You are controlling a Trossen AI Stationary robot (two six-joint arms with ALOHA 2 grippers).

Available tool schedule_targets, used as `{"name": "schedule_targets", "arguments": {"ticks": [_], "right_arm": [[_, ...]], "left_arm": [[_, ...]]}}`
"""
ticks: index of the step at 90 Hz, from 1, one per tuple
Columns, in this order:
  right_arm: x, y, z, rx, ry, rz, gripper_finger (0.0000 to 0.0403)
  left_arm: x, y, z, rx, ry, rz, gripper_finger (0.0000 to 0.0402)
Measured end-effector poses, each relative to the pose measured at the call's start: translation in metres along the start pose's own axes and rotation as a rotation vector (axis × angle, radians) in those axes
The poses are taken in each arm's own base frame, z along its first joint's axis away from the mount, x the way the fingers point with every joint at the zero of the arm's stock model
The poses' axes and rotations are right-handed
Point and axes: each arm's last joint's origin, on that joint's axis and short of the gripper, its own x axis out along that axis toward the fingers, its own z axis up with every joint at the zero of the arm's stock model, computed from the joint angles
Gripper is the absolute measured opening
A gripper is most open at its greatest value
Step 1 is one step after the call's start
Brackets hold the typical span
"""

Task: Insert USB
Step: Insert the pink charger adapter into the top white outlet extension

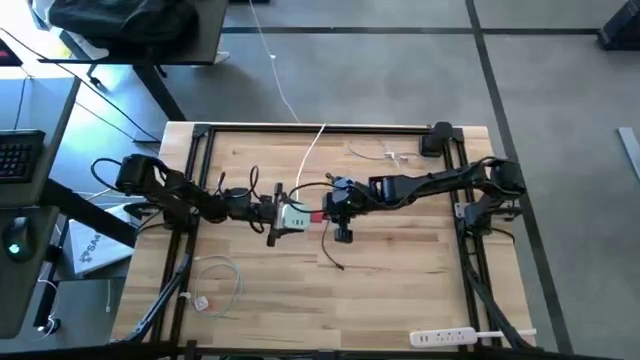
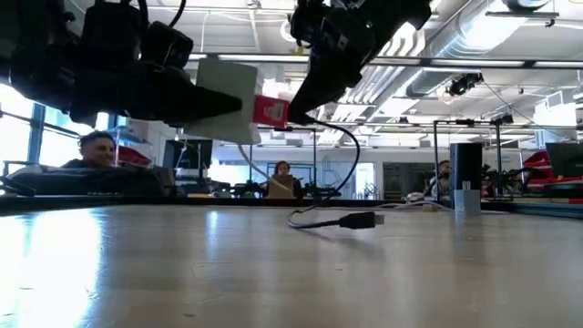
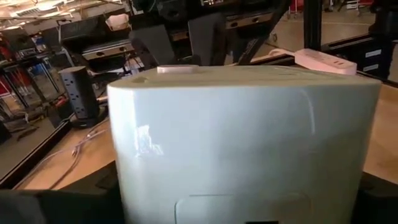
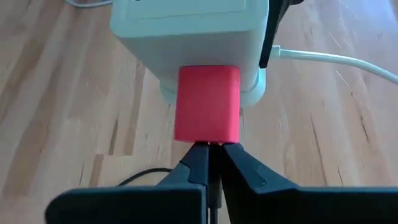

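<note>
- The left gripper [image 1: 272, 212] sits left of centre in the high view, its fingers clamped on the white charger cube [image 1: 295, 217], which it holds up off the wooden table [image 1: 400, 290].
- In the low view that cube [image 2: 228, 98] hangs in the upper left of the frame, clear of the tabletop.
- The right gripper [image 1: 333, 213] comes in from the right of the high view and meets the cube at mid-frame; its fingers are pinched narrow on the black cable just behind the USB [image 1: 312, 217].
- The USB [image 4: 207, 104] (a small red plug) fills the centre of the right wrist view, its front end touching the cube's face [image 4: 193, 28]; how far it is seated I cannot tell.
- In the low view the USB [image 2: 270, 110] shows just right of the cube, and its thin black cable [image 2: 314, 219] loops down to the table, ending in a dark plug [image 2: 357, 220] lying flat near mid-frame.
- A white power strip [image 1: 447, 337] lies at the lower right of the high view, and a coiled white cable [image 1: 215, 285] at the lower left.
- People sit in the room behind, seen in the low view.
</note>
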Motion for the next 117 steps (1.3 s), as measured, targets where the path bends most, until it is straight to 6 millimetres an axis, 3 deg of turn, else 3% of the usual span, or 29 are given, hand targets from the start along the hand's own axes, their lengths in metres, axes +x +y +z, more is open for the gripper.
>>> {"name": "schedule_targets", "arguments": {"ticks": [90,100,117], "right_arm": [[-0.006,-0.001,0.000,-0.064,0.036,0.008,0.0002],[-0.014,-0.002,-0.007,-0.060,0.107,0.039,0.0027],[-0.031,-0.011,-0.006,-0.039,0.115,0.013,0.0107]], "left_arm": [[-0.003,0.004,-0.002,-0.022,0.009,0.043,0.0294],[-0.005,0.006,-0.006,-0.078,0.031,0.055,0.0294],[-0.005,0.007,-0.006,-0.101,0.033,0.064,0.0294]]}}
